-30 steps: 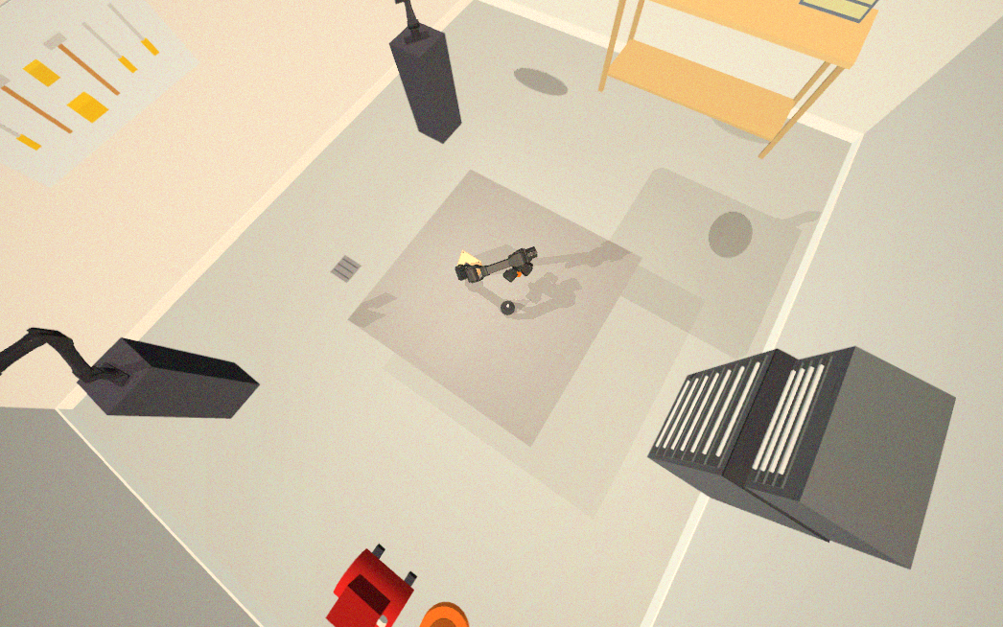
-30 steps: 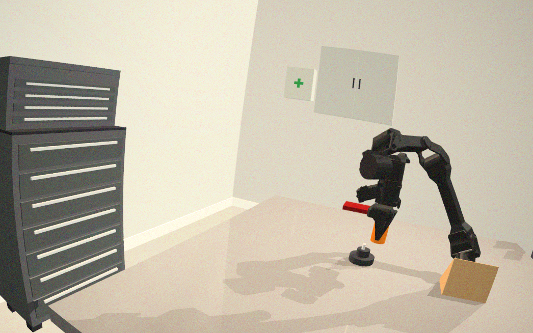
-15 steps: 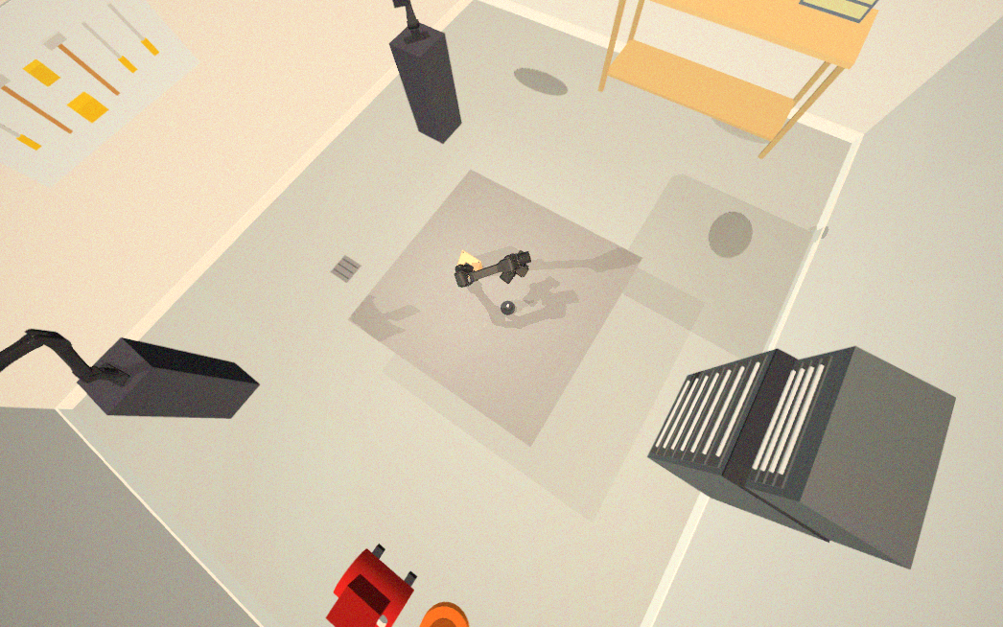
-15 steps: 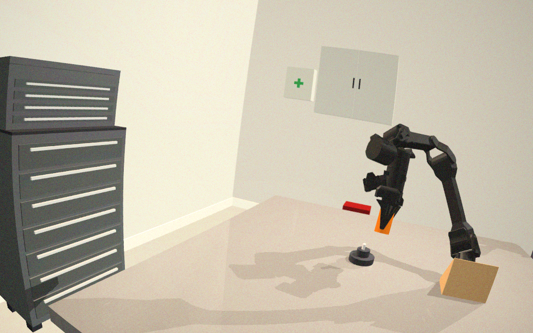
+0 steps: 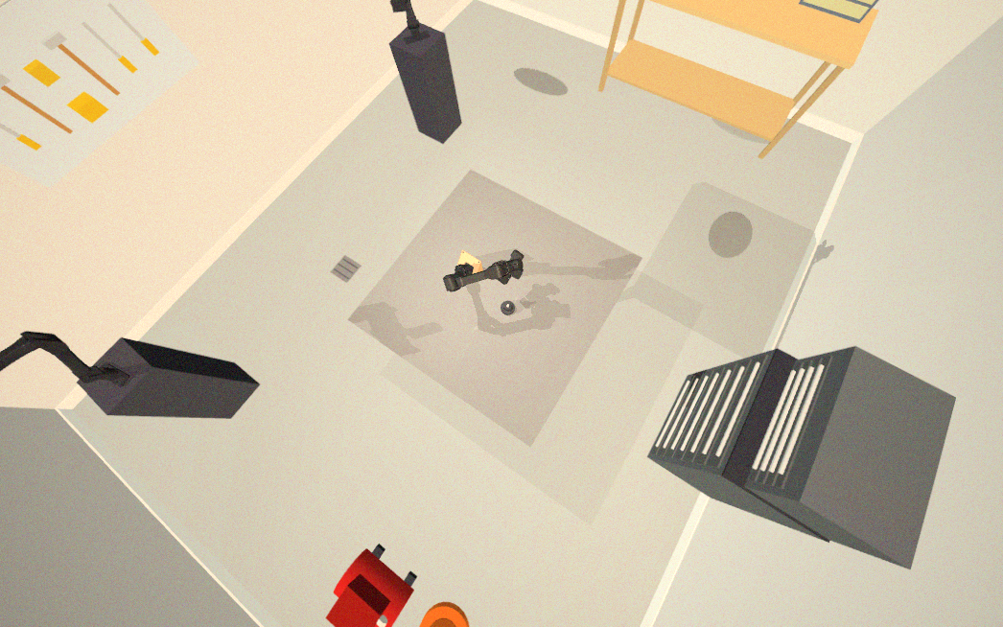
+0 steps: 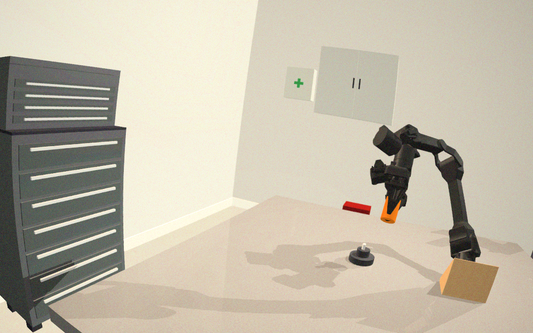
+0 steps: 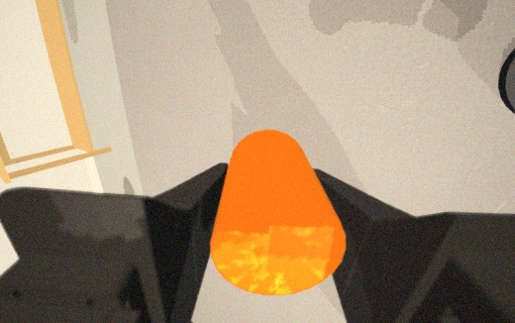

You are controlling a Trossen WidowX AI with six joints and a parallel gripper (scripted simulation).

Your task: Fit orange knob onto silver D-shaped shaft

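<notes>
My gripper (image 6: pixel 390 210) (image 7: pixel 268 174) is shut on the orange knob (image 6: pixel 388 216) (image 7: pixel 273 198), with a finger on each side. It holds the knob well above the table, slightly tilted. In the exterior view a dark hole shows in the knob's underside, but its flat side is too small to make out. The dark round pedestal (image 5: pixel 507 308) (image 6: pixel 361 258) stands on the table with the silver shaft (image 6: pixel 364 246) upright on it. In the exterior view the knob is up and to the right of the shaft, apart from it. In the wrist view only the pedestal's edge (image 7: pixel 503 81) shows, far right. The arm hides the knob in the top view.
A tan wedge-shaped block (image 5: pixel 467 258) (image 6: pixel 469 280) stands beside the arm's base. A red block (image 6: pixel 356 207) shows behind the knob in the exterior view. The arm's shadows lie across the table (image 5: pixel 528 413) (image 6: pixel 251 227). A grey drawer cabinet (image 6: pixel 70 196) stands beyond the table.
</notes>
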